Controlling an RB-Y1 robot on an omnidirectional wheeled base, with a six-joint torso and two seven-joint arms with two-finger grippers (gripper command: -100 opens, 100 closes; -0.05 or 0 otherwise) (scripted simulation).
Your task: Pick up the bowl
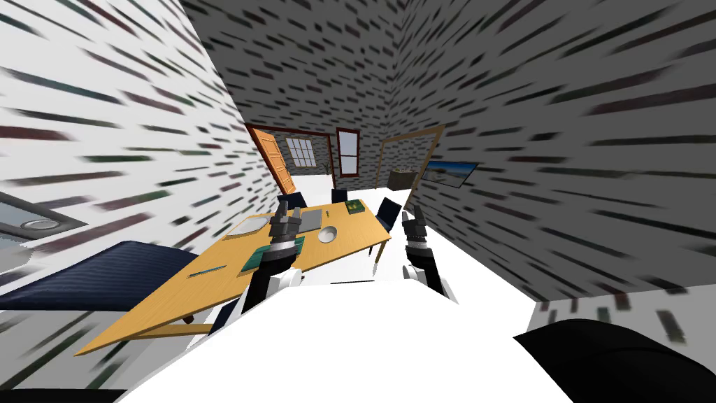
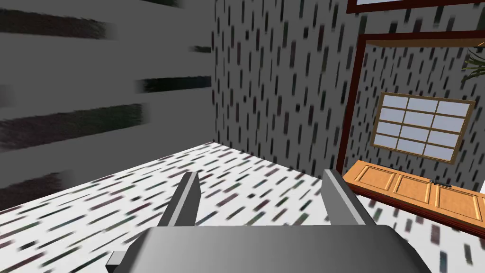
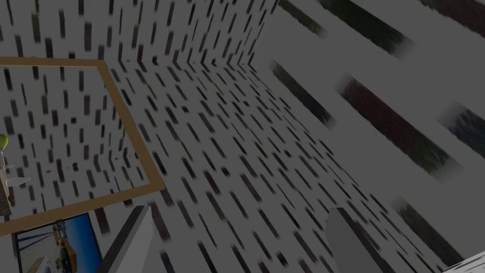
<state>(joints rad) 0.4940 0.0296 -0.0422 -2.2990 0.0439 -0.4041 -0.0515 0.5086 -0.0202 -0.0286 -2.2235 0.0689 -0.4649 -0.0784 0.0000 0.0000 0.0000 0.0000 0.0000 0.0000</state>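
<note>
Currently, left end effector (image 2: pixel 260 177) and right end effector (image 3: pixel 241 211) stand open, empty; grey bowl (image 1: pixel 327 234) rests on table (image 1: pixel 182 294).

We see pale walls (image 1: pixel 105 105) flecked with dark dashes, splaying toward the frame's corners. At centre left a long tan table (image 1: pixel 161 308) stands on a white floor (image 1: pixel 479 273), with dark blue chairs (image 1: pixel 387 210) at its far end. In the upper centre an orange door (image 1: pixel 274 162) stands open beside a paned window (image 1: pixel 301 151), and a framed picture (image 1: pixel 451 173) hangs to their right.
</note>
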